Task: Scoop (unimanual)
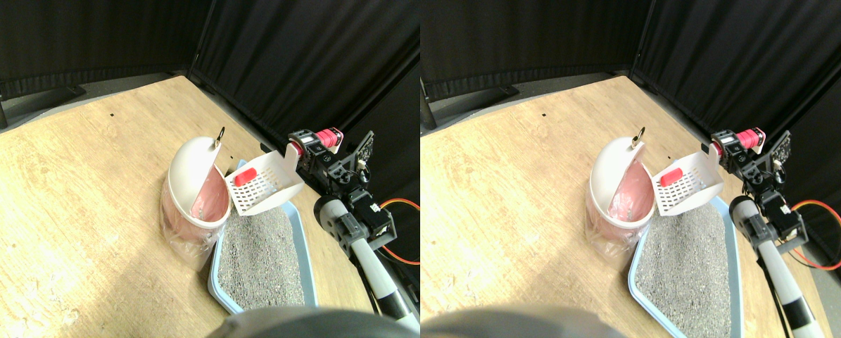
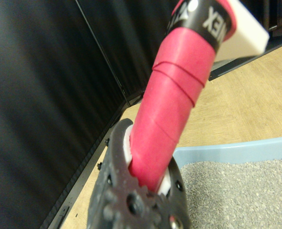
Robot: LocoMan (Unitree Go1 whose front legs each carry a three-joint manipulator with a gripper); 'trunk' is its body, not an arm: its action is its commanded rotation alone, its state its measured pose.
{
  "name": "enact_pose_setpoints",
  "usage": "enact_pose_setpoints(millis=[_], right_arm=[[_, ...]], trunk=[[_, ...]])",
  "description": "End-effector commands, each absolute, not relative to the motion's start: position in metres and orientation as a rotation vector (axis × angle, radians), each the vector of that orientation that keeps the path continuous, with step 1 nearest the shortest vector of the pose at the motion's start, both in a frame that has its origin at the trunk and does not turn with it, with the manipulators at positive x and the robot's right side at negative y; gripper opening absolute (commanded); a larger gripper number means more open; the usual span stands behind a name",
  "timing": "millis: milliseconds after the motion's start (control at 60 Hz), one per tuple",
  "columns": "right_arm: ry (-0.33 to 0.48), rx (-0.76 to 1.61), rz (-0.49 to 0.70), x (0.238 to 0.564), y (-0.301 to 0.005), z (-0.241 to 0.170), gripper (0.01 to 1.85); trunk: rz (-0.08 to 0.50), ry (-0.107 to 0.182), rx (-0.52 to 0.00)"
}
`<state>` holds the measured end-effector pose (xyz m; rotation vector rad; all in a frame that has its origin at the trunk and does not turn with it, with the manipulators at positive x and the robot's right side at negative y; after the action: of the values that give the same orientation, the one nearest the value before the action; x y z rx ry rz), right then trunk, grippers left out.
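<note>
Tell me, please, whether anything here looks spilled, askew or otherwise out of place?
Nothing stands out. The grey litter stays inside the light blue litter tray; none shows on the wooden table. The white slotted scoop carries a red block beside the white lidded bin with pink liner, which stands upright.

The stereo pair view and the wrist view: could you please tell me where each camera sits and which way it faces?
Stereo pair view: on the robot, facing forward and down at the slotted white plastic scoop, grey litter in the pale blue tray and the pink-lined white bin; the right gripper enters lower right.
Wrist view: behind the gripper, looking along the scoop's red wrapped handle, which the jaws clamp.
Shared: handle, tray, litter.
</note>
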<state>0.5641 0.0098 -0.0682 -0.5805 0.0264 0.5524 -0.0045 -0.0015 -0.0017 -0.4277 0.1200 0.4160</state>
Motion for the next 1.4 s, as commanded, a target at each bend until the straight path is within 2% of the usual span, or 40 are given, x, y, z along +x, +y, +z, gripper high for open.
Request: enact_pose_setpoints(millis=[17,200,233,317,333,367,500,583,633,667,833,867,967,1050,1183,1333,1400], right_arm=[[-0.035,-0.561,0.576,0.565,0.016,-0.062,0.06],[-0.055,-0.627,0.603,0.566,0.018,-0.063,0.06],[-0.059,-0.632,0.612,0.565,0.018,-0.063,0.13],[-0.062,-0.637,0.613,0.565,0.019,-0.062,0.18],[-0.062,-0.637,0.613,0.565,0.019,-0.062,0.18],[-0.059,-0.635,0.611,0.564,0.018,-0.061,0.07],[-0.096,-0.642,0.63,0.562,0.017,-0.058,0.1],[-0.1,-0.64,0.631,0.559,0.016,-0.056,0.21],[-0.1,-0.636,0.625,0.559,0.016,-0.055,0.18],[-0.095,-0.625,0.612,0.558,0.015,-0.054,0.06],[-0.102,-0.663,0.626,0.557,0.013,-0.052,0.06],[-0.104,-0.66,0.653,0.554,0.011,-0.049,0.13],[-0.101,-0.644,0.66,0.55,0.011,-0.045,0.13],[-0.114,-0.636,0.657,0.548,0.012,-0.043,0.26],[-0.119,-0.637,0.659,0.547,0.013,-0.042,0.33],[-0.12,-0.619,0.676,0.542,0.015,-0.038,0.31],[-0.107,-0.564,0.648,0.54,0.015,-0.036,0.29]], trunk=[[0.539,0.096,-0.503],[0.537,0.095,-0.502],[0.537,0.096,-0.502],[0.536,0.097,-0.5],[0.536,0.097,-0.5],[0.536,0.096,-0.499],[0.531,0.099,-0.495],[0.529,0.095,-0.493],[0.528,0.094,-0.492],[0.528,0.093,-0.492],[0.524,0.09,-0.491],[0.522,0.092,-0.491],[0.517,0.09,-0.486],[0.516,0.085,-0.483],[0.52,0.085,-0.484],[0.518,0.081,-0.485],[0.52,0.081,-0.487]])
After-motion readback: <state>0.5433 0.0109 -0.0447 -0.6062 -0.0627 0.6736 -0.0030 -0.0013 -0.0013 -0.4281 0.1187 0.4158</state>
